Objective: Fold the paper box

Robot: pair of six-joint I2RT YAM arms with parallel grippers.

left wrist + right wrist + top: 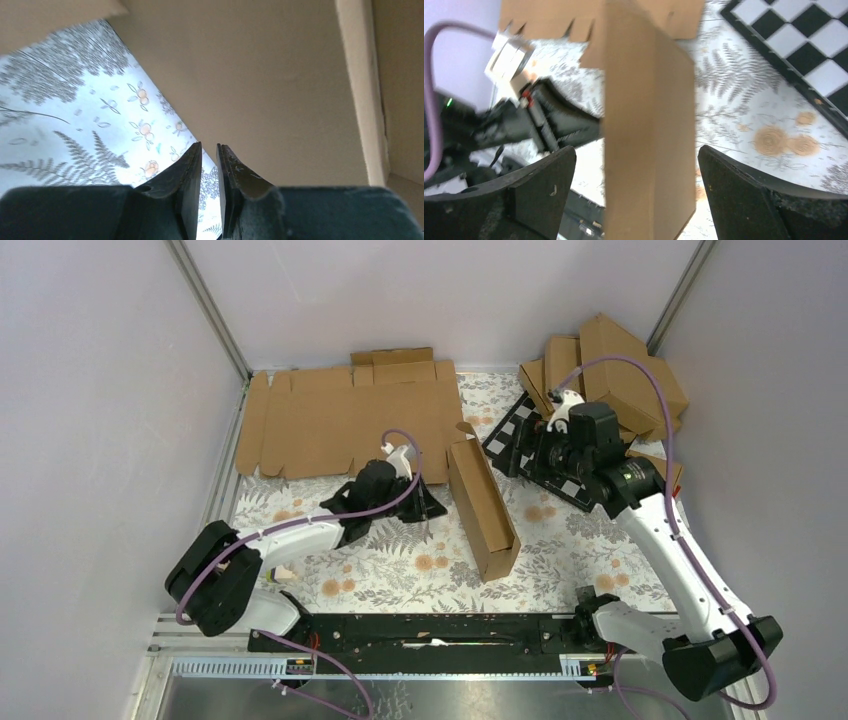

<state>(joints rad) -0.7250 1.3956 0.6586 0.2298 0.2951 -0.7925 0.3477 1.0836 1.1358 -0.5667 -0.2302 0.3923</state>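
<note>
The paper box, brown cardboard folded into a long shallow case, stands on its long edge in the middle of the floral cloth. My left gripper sits low on the box's left side. In the left wrist view its jaws stand a narrow gap apart with only cloth showing between them, and the box wall rises just beyond. My right gripper is in the air to the right of the box. Its fingers are spread wide with nothing between them, clear of the box.
Flat brown cardboard sheets lie at the back left. A pile of folded boxes fills the back right corner, and a black-and-white checkered board lies under my right arm. Walls close in on both sides.
</note>
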